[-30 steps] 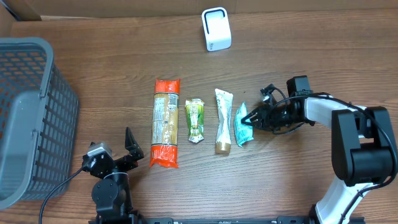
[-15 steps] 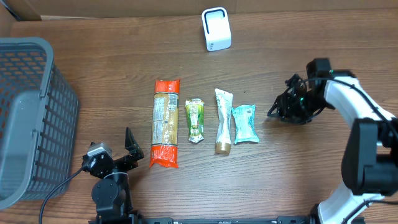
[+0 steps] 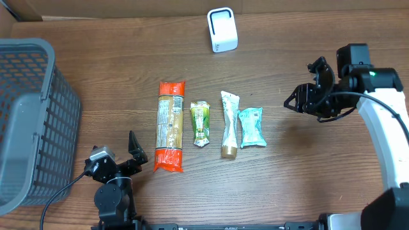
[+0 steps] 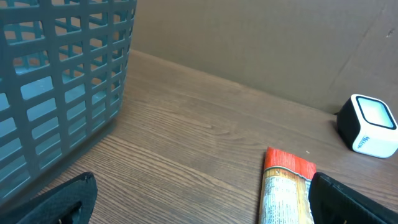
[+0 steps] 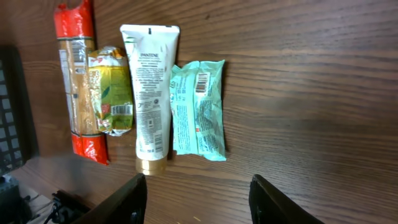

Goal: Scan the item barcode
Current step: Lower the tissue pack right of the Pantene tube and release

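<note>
The teal packet [image 3: 251, 126] lies flat on the tabletop [image 3: 319, 172], just to the right of the white Pantene tube [image 3: 229, 124] and parallel to it; their long edges meet or nearly meet. Its barcode [image 5: 202, 82] faces up, at the end level with the tube's crimped end. Nothing grips the packet.

The right claw [image 5: 198, 200] hangs above the tabletop, well to the right of the tube, with its jaws moderately apart and nothing between them. Its wrist camera looks down on the whole row of goods.

Just left of the tube lies a green sachet [image 3: 200, 124], and left of that a long orange-ended pasta pack [image 3: 170, 135]. The white scanner [image 3: 222, 29] stands well beyond the tube's crimped end, toward the far edge. The grey mesh basket [image 3: 32, 121] sits far to the tube's left.

The left claw [image 4: 200, 199] rests low at the near edge, left of the tube, jaws spread wide and empty
</note>
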`<move>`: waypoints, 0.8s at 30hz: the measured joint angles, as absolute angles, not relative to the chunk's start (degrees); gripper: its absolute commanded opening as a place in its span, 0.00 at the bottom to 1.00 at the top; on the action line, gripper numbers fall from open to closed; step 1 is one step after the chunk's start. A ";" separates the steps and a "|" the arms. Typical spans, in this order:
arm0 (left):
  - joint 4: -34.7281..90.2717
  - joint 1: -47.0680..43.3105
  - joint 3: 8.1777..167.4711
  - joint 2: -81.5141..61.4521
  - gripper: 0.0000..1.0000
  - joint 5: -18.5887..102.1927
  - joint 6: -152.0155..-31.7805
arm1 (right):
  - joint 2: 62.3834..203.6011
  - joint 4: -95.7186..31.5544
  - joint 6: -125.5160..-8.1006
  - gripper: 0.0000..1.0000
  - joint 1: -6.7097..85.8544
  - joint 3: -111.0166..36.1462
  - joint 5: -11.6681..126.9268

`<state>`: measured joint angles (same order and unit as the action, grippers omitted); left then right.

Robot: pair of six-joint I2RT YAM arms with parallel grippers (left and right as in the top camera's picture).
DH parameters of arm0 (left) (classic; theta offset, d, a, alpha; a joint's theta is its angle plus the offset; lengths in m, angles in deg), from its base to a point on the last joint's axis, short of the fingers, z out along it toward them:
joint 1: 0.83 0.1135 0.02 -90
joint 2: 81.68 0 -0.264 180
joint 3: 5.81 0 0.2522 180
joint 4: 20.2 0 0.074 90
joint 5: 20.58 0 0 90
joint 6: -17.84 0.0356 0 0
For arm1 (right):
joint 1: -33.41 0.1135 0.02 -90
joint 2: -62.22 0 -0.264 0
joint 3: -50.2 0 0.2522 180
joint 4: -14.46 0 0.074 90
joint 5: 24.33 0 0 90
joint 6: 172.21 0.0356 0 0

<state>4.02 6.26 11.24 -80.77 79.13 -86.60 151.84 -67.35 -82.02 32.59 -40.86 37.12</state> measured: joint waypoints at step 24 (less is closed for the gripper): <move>4.02 6.26 11.24 -80.77 1.00 79.13 -86.62 | 151.21 -68.97 -84.53 0.59 32.59 -40.86 37.14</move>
<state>4.02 6.26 11.24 -80.77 79.13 -86.62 151.21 -68.97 -84.53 32.59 -40.86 37.14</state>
